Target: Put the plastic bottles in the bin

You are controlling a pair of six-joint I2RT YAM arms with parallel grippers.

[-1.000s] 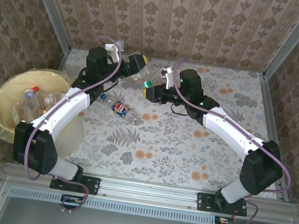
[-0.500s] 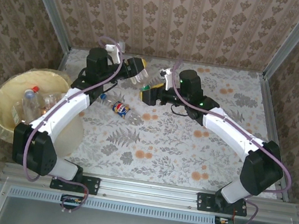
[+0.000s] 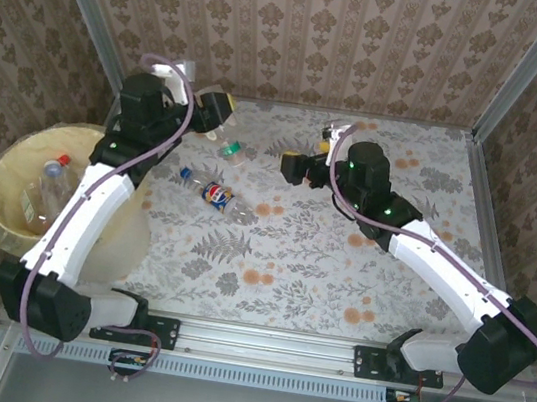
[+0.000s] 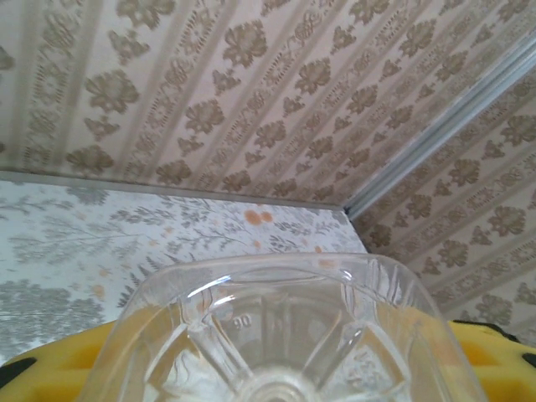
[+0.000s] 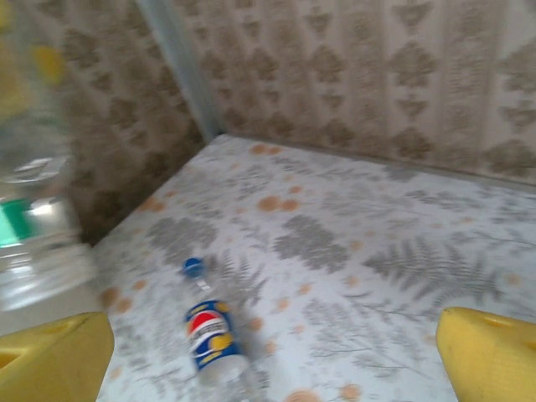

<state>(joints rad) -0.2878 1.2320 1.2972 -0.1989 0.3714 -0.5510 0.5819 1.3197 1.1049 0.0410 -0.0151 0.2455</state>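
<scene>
Top external view, checked against the view half a second ago: the left end effector is now carrying the green-labelled bottle alone, and its arm is swinging back and to the left. The right end effector, which was meeting that same bottle, is now standing apart from it, with its arm sitting further right. Judged from this, the hand-over is complete and the carry toward the bin is beginning. The bottle is hanging over the far-left part of the counter, near the bin but not yet above it.

Left wrist view: the yellow fingers are pressing in on both sides of the clear bottle, whose ribbed base is facing the camera. The grip is closed firmly on it.

Right wrist view: the yellow fingertips are sitting at opposite lower corners, spread wide, gripping and touching nothing. The blue-capped bottle is lying on its side on the counter ahead of them.

The bin is already holding several bottles. The blue-capped bottle is waiting on the counter, close beside the bin, as the likely next pick.
</scene>
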